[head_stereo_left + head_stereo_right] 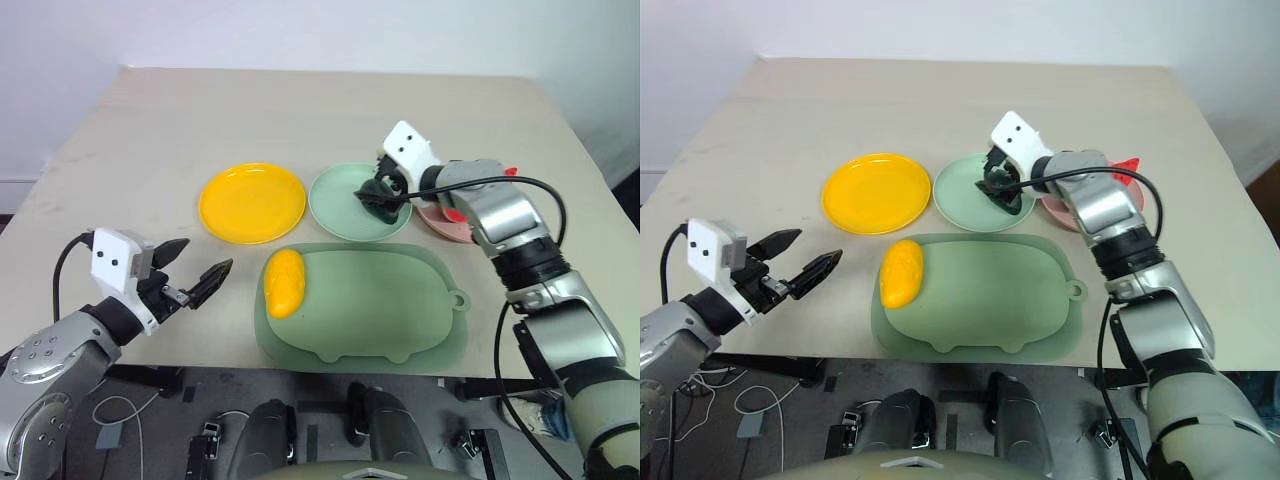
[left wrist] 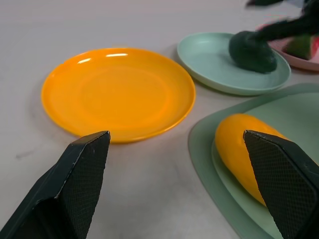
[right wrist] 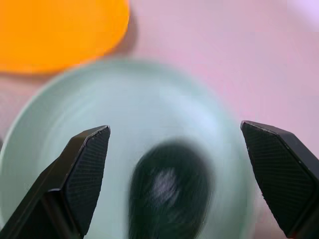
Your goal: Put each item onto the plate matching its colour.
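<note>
The dark green avocado (image 1: 379,196) lies on the pale mint green plate (image 1: 338,208). My right gripper (image 3: 173,128) hangs just over it, open, with the avocado (image 3: 169,191) between its spread fingers but not gripped. The yellow mango (image 1: 284,282) lies at the left end of the large green tray. The yellow plate (image 1: 252,202) stands bare to the left of the mint one. The red watermelon wedge (image 2: 305,46) sits on the pink plate (image 1: 446,229), mostly hidden behind my right arm. My left gripper (image 1: 205,256) is open above the table's front left, pointing toward the mango (image 2: 244,152).
The large pale green tray (image 1: 385,300) with rounded lobes lies at the table's front edge, in front of the plates. A black cable loops along my right arm. Bare beige tabletop stretches behind the plates.
</note>
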